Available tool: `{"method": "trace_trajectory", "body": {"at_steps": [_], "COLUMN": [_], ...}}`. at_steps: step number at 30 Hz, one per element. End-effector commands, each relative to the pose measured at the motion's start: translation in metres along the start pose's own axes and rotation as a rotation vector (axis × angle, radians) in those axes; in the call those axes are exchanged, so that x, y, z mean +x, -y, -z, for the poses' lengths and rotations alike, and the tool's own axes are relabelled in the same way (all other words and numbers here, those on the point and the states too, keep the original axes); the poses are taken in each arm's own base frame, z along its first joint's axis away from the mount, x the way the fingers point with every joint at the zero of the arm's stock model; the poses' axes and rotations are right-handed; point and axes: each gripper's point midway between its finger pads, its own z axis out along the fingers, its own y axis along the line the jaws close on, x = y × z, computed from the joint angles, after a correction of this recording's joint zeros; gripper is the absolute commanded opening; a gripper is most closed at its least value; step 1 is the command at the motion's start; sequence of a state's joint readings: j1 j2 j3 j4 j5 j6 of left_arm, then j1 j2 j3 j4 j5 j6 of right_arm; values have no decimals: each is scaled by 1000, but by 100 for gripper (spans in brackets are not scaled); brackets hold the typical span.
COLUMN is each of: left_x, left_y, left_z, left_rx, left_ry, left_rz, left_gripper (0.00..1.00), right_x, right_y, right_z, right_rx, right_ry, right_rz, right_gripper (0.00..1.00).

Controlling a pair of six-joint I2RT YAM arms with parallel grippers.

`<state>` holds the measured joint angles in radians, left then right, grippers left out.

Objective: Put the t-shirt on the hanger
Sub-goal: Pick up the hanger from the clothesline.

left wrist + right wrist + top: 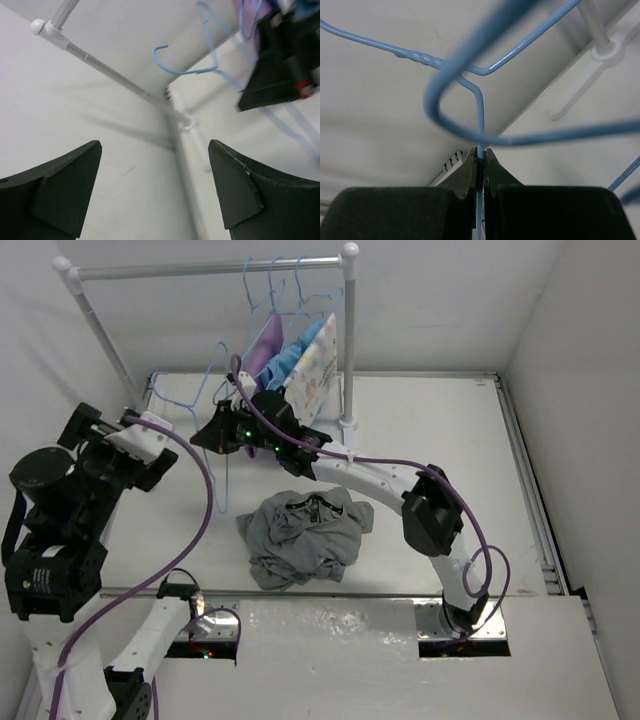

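Note:
The grey t-shirt (305,535) lies crumpled in the middle of the table. My right gripper (207,436) reaches to the back left and is shut on the thin light-blue hanger (222,478). In the right wrist view the hanger (480,112) wire runs straight between the pinched jaws of the right gripper (480,154), with a bent corner looping just above. My left gripper (160,447) is at the left, close to the hanger. In its own view the left gripper (155,150) stands open and empty, with the hanger hook (172,69) and the right gripper (280,65) ahead.
A white clothes rack spans the back, with a rail (210,269) and a post (348,340). On it hang purple (262,345), blue (293,358) and patterned white (318,372) garments. White walls enclose the table on the left, back and right.

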<state>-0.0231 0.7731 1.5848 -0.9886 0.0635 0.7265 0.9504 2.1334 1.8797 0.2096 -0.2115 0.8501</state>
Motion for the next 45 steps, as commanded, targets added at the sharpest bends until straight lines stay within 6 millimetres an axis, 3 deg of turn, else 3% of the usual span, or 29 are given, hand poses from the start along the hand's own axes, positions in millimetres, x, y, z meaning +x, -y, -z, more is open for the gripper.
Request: {"method": "trace_trajectory", "body": {"at_steps": [1, 4, 7, 12, 16, 19, 23, 26, 31, 32, 34, 35, 36, 44, 45], "left_x": [20, 28, 21, 0, 23, 36, 39, 42, 51, 48, 48, 47, 47, 72, 75], "left_y": [-11, 19, 21, 22, 26, 32, 44, 55, 56, 53, 53, 53, 53, 52, 51], "left_z": [-33, -42, -58, -72, -75, -75, -75, -77, -90, -92, -93, -92, -92, -74, -73], "left_rx": [12, 214, 262, 280, 352, 396, 420, 446, 437, 415, 409, 409, 410, 502, 513], "left_ry": [-84, -40, 32, 152, 110, 88, 130, 165, 150, 154, 153, 152, 153, 19, 1], "left_rz": [-339, -654, -1000, -1200, -1344, -1358, -1342, -1335, -1323, -1323, -1301, -1295, -1291, -1275, -1275], "left_gripper": [84, 79, 79, 81, 80, 75, 56, 55, 49, 40, 32, 9, 2, 0, 0], "right_x": [-21, -8, 2, 14, 17, 19, 20, 18, 24, 25, 27, 29, 29, 43, 44], "right_y": [-37, -34, -32, -36, -37, -40, -45, -48, -49, -50, -49, -48, -47, -43, -40], "right_z": [24, 27, 31, 40, 48, 50, 51, 50, 45, 45, 44, 44, 44, 43, 43], "right_rx": [-87, -92, -97, -137, -149, -161, -185, -203, -224, -226, -227, -223, -221, -219, -213], "right_ry": [11, -37, -74, -96, -99, -108, -111, -110, -140, -144, -155, -159, -161, -210, -214], "right_rz": [35, 31, 22, -5, -1, 0, -3, -5, -23, -24, -24, -22, -23, -36, -29], "right_gripper": [0, 0, 0, 0, 0, 0, 0, 0, 0, 0, 0, 0, 0, 0, 4]}}
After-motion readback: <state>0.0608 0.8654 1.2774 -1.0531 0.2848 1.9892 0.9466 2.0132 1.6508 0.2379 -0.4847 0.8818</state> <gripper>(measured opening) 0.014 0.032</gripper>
